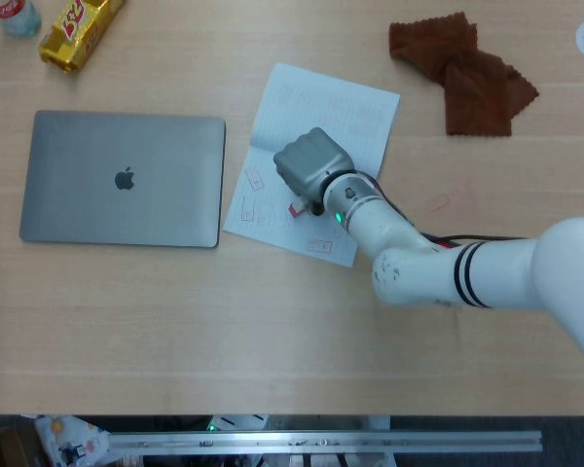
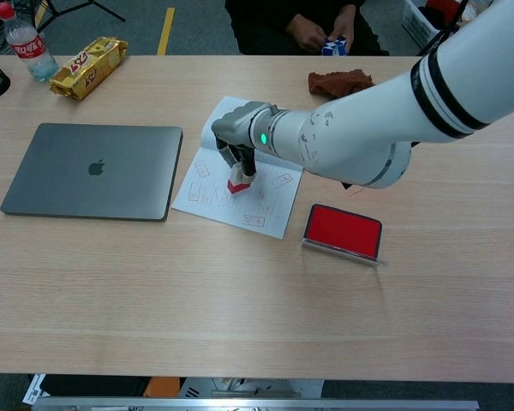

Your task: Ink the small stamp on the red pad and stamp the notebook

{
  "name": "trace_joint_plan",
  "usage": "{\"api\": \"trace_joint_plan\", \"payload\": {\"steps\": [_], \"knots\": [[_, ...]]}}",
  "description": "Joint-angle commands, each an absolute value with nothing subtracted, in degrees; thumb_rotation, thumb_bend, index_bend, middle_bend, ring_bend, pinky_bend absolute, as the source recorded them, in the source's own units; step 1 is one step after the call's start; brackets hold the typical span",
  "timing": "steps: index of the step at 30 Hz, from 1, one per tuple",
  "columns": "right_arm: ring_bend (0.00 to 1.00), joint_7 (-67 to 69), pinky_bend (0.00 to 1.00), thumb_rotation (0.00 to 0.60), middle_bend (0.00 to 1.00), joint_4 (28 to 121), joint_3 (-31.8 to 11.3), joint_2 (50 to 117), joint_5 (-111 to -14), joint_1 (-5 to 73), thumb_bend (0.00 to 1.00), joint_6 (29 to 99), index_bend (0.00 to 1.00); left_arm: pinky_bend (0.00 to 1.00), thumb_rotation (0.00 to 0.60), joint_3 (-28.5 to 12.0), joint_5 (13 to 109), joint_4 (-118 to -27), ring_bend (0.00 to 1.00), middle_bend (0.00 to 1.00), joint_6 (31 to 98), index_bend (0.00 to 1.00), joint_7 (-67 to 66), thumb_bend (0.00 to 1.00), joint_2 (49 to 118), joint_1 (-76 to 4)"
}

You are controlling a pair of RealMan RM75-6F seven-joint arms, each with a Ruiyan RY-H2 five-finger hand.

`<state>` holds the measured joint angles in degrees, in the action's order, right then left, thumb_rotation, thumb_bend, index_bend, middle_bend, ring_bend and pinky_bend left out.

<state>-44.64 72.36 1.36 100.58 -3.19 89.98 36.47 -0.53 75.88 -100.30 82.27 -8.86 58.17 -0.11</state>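
My right hand (image 2: 239, 139) (image 1: 310, 167) grips the small stamp (image 2: 237, 183) (image 1: 299, 207), a white body with a red base, and holds it down on or just above the lower part of the notebook (image 2: 209, 197) (image 1: 341, 105). The open white page carries several red stamp marks. The red ink pad (image 2: 343, 231) lies open to the right of the notebook; in the head view my right arm covers it. My left hand shows in neither view.
A closed grey laptop (image 1: 123, 178) (image 2: 90, 170) lies left of the notebook. A brown cloth (image 1: 464, 70) (image 2: 338, 81) sits at the far right. A yellow snack pack (image 2: 89, 67) and a water bottle (image 2: 25, 43) stand at the far left. A person (image 2: 304, 21) sits across the table.
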Motion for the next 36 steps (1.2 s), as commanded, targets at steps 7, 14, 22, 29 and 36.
{"api": "trace_joint_plan", "payload": {"steps": [7, 14, 22, 29, 36], "knots": [[0.32, -47.9, 0.39, 0.6, 0.51, 68.1, 2.6, 104.2, 1.2, 92.5, 0.61, 35.5, 0.77, 0.11, 0.6, -0.5, 75.6, -99.8, 0.09, 0.03, 81.9, 0.16, -8.4, 0.27, 58.2, -0.1], [0.32, -49.9, 0.39, 0.6, 0.51, 66.9, 3.3, 105.5, 2.3, 93.2, 0.61, 35.5, 0.77, 0.11, 0.6, -0.6, 75.4, -99.6, 0.09, 0.03, 81.9, 0.16, -8.3, 0.27, 58.2, 0.0], [0.32, -52.1, 0.39, 0.6, 0.51, 68.0, 4.9, 105.2, 3.4, 93.0, 0.61, 36.5, 0.77, 0.11, 0.6, -0.5, 75.7, -99.6, 0.09, 0.03, 81.9, 0.16, -8.3, 0.27, 58.3, 0.0], [0.32, -53.2, 0.39, 0.6, 0.51, 72.8, 6.2, 102.7, 1.8, 92.3, 0.61, 38.5, 0.77, 0.11, 0.6, -0.3, 75.9, -99.8, 0.09, 0.02, 82.0, 0.16, -8.4, 0.27, 58.2, 0.1], [0.32, -52.8, 0.39, 0.6, 0.51, 78.7, 7.1, 98.8, -0.4, 90.9, 0.61, 40.5, 0.78, 0.11, 0.6, -0.2, 76.0, -100.1, 0.09, 0.02, 82.1, 0.16, -8.5, 0.27, 58.1, 0.2]]}}
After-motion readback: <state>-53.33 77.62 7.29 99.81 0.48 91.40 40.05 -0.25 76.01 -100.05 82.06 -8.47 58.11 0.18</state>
